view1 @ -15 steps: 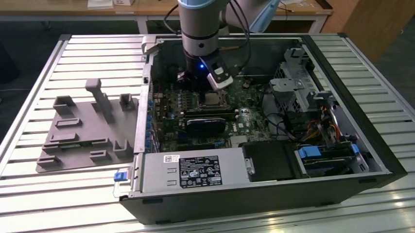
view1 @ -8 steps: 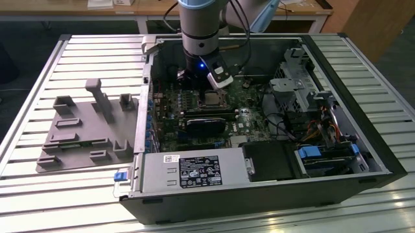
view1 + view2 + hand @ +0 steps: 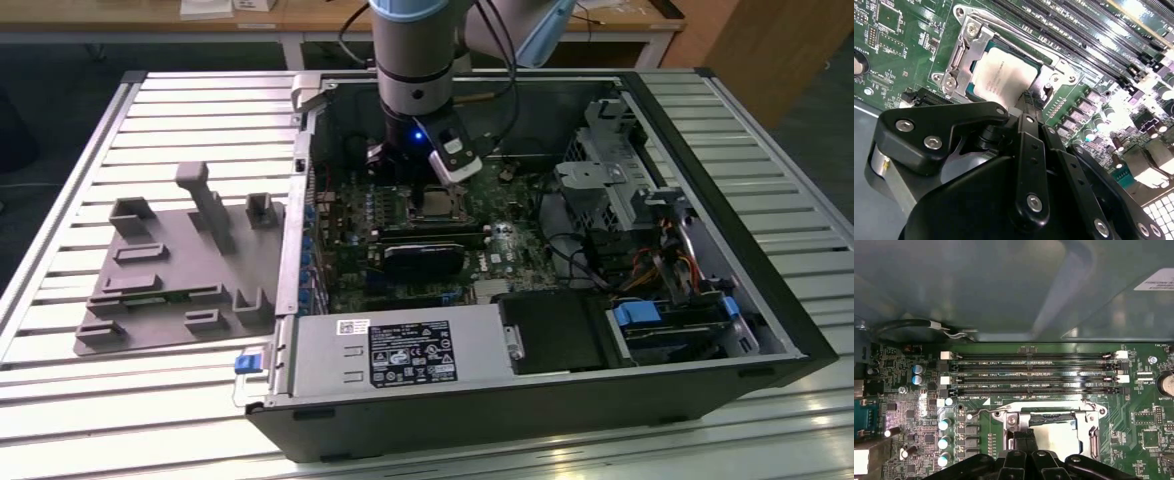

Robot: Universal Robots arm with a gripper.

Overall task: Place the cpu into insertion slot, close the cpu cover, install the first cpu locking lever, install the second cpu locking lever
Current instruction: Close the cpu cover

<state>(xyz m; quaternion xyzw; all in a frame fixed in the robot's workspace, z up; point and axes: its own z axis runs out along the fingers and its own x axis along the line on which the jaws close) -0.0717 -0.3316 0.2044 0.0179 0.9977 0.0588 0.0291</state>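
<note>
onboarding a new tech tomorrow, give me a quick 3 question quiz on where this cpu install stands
1. True or false: the gripper is carrying the cpu.
2. The cpu cover is: A) standing upright, B) lying flat around the cpu, C) missing.
3. Fill in: in the exterior view, the grey fixture plate lies on the ___ side of the computer case.
Key: 1 false, the cpu lies framed by the cover, with the gripper just beside it; 2 B; 3 the exterior view's left.
</note>
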